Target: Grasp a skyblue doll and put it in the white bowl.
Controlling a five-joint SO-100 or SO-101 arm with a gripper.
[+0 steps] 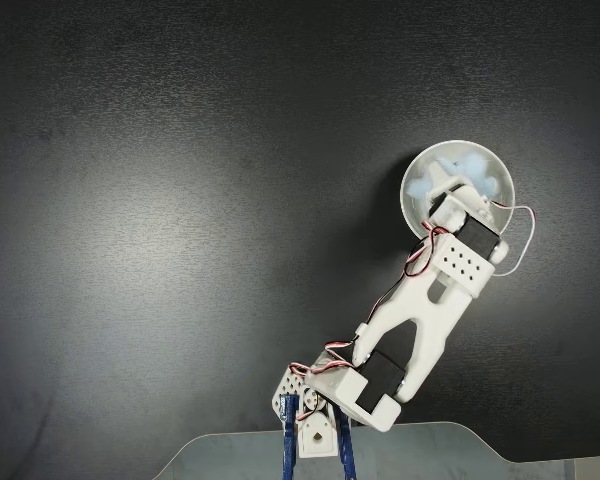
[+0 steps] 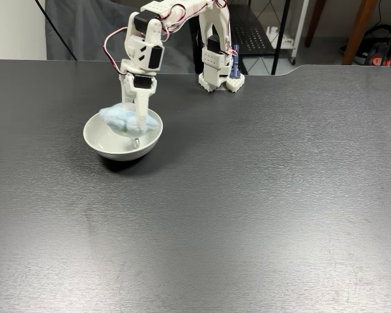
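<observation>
Table (image 2: 260, 215): dark, matte, wide. It carries the arm's base at its far edge in the front fixed view, and the bowl sits toward the far left corner there; in the top-down fixed view the bowl lies toward the right edge, the base at the near edge.

Arm (image 1: 420, 320): white, stretched from its base out over the bowl, the wrist bent down so the fingers point into the bowl's inside. That reach is what puts the gripper above the target and not beside it.

Bowl (image 2: 98, 138): white, glossy, upright on the table, mouth open upward. It stands apart from the base, within the arm's stretch.

Doll (image 2: 117, 117): pale blue, fluffy. It is inside the bowl's rim, bunched toward the far-left side of the front view and riding high, about level with the rim; whether it touches the bowl's floor I cannot tell. In the top-down view blue lobes show on both sides of the fingers (image 1: 442, 178).

Gripper (image 2: 138, 124): lowered into the bowl with the doll against it. Whether the fingers are pinching the plush or already spread I cannot tell.

Stage: judged from this, the carry is done and the release is the step in hand.
</observation>
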